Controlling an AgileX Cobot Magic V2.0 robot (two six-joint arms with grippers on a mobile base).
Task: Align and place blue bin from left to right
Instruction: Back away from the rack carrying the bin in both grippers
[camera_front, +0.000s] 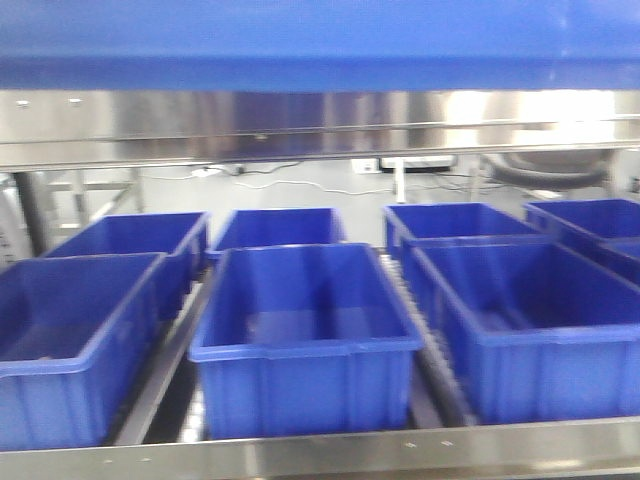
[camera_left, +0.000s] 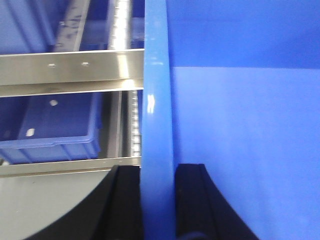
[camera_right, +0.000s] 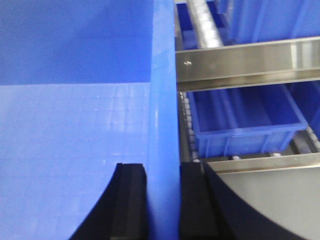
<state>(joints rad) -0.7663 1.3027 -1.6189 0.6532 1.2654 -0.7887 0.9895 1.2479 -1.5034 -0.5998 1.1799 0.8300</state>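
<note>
Facing the blue bin, steel rails cross smaller crates.

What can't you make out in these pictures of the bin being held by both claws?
- Front view: the blue bin is only a blurred band cut off by the top edge; neither claw shows.
- Left wrist view: the left claw is cut off by the bottom edge, and the bin's wall hides whatever lies behind it.
- Right wrist view: the right claw is cut off likewise.
- Front view: blur hides detail on the shelf crates.
</note>
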